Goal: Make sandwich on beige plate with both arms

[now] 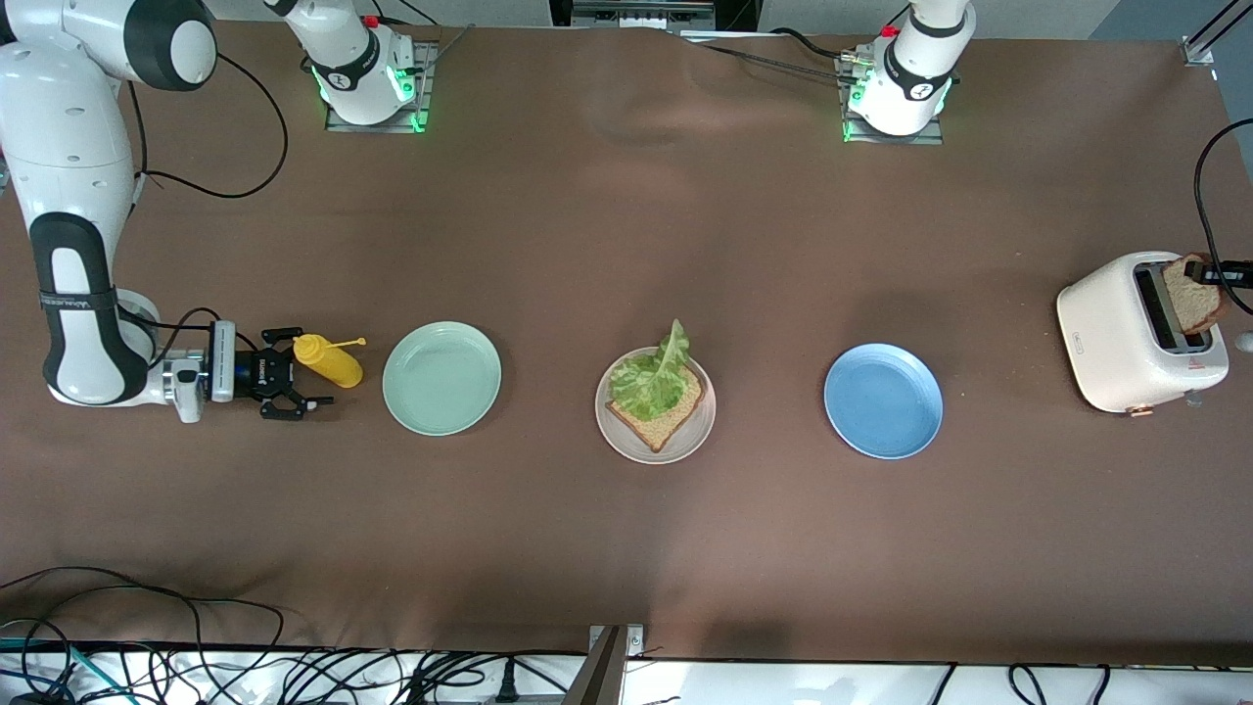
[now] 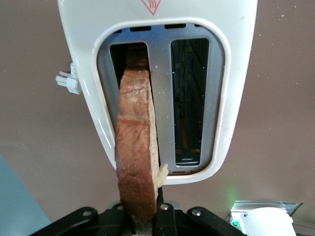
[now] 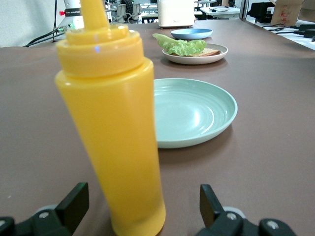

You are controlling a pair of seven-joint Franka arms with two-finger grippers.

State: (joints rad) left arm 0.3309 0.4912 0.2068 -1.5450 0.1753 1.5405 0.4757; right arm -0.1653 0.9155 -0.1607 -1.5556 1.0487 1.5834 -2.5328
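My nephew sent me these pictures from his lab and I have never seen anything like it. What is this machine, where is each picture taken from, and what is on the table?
These are two white robot arms bolted to a brown table. One picture looks down from a high camera facing them; the other two come from cameras on each arm's wrist.

On the table are a green plate, a beige plate and a blue plate in a row. The beige plate carries a bread slice with lettuce on it. A white toaster stands at the left arm's end, a yellow bottle at the right arm's end.

The left gripper is over the toaster, shut on a second slice that stands in one slot. The right gripper is open, one finger on each side of the bottle, not squeezing it.
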